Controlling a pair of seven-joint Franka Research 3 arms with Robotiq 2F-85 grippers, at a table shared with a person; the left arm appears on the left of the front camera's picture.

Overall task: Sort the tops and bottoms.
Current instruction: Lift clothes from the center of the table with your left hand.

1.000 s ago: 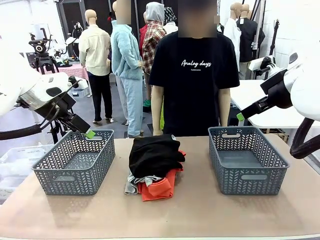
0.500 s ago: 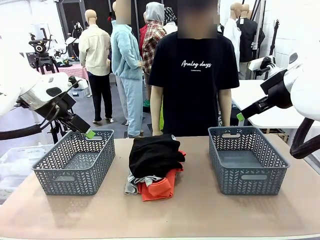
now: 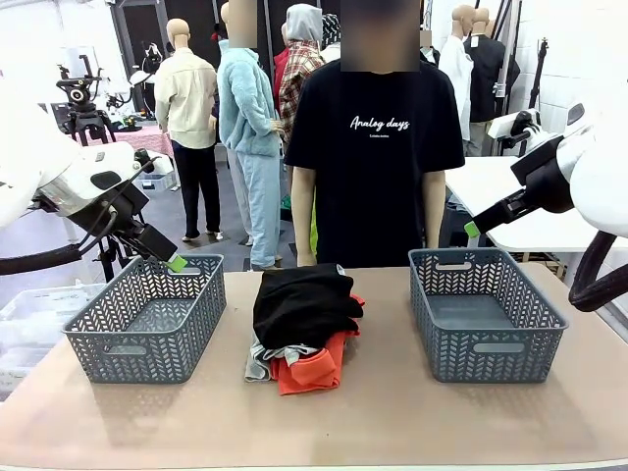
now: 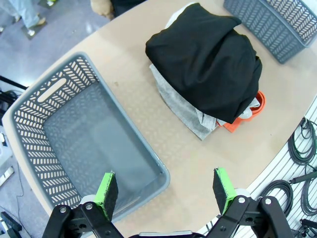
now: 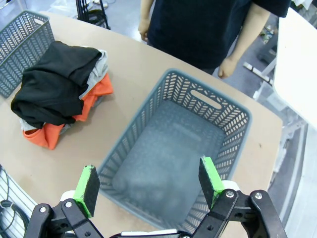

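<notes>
Nothing's moving: I'm still holding my left gripper (image 4: 166, 186) and right gripper (image 5: 148, 183) wide open, empty, the soft black cloth bottoms (image 4: 203, 59) sitting untouched beyond my left fingers (image 4: 107, 191), sorting not yet starting.

The person's black T-shirt (image 3: 374, 157) reads "Analog days" — smaller line beneath unreadable.

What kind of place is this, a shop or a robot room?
Probably a robot lab, not a shop. The white left arm and right arm stand at a table with a clothes pile between the left basket and the right basket, and a camera rig stands behind.
</notes>
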